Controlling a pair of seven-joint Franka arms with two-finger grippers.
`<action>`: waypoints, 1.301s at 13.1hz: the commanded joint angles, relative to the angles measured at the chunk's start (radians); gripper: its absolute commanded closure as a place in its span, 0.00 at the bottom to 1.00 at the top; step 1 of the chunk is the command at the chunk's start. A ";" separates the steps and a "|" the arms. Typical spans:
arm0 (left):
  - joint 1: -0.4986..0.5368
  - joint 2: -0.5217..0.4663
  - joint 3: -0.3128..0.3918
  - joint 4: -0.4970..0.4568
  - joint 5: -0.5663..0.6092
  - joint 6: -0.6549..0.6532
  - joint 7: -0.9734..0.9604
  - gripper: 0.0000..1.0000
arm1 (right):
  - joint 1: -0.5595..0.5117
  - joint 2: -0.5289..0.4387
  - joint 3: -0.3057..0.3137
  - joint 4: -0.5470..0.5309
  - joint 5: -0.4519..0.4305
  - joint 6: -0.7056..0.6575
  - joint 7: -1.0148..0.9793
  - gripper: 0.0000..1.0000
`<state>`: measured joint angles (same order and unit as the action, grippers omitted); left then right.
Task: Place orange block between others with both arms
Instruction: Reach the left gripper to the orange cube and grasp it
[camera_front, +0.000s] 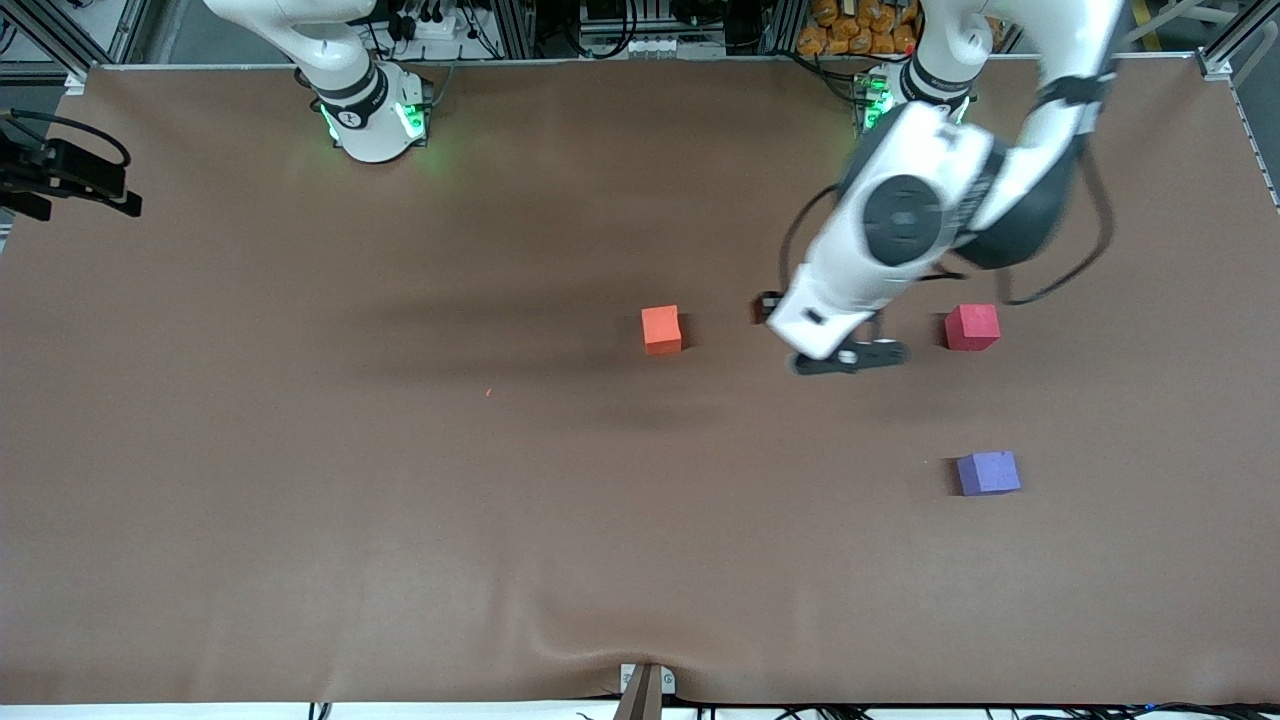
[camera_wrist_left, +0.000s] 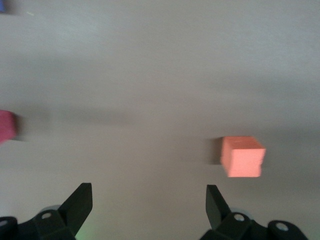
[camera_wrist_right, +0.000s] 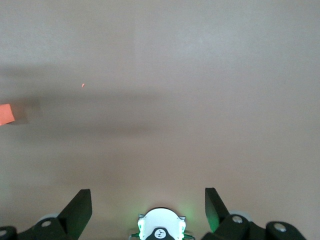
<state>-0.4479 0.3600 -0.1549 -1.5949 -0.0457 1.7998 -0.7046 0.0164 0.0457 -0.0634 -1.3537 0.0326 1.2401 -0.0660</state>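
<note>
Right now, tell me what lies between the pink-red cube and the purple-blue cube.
Nothing: in the front view only bare brown table cover separates the pink-red cube from the purple-blue cube. The orange block sits apart, toward the left arm's end.

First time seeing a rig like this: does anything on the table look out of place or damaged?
Nothing serious. The brown table cover is puckered at its edge nearest the camera, and a tiny red speck lies apart from the cubes.
</note>
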 joint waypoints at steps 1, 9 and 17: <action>-0.087 0.083 0.008 0.021 -0.003 0.102 -0.120 0.00 | -0.009 -0.020 0.016 -0.012 -0.062 0.004 -0.025 0.00; -0.236 0.276 0.012 0.020 0.003 0.364 -0.252 0.00 | -0.010 -0.009 0.017 -0.010 -0.062 0.004 -0.043 0.00; -0.270 0.344 0.012 0.003 0.078 0.400 -0.320 0.00 | -0.021 0.006 0.016 -0.022 -0.057 0.004 -0.038 0.00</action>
<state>-0.6972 0.6915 -0.1501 -1.5964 0.0094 2.1842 -0.9916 0.0127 0.0493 -0.0602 -1.3603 -0.0110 1.2418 -0.0924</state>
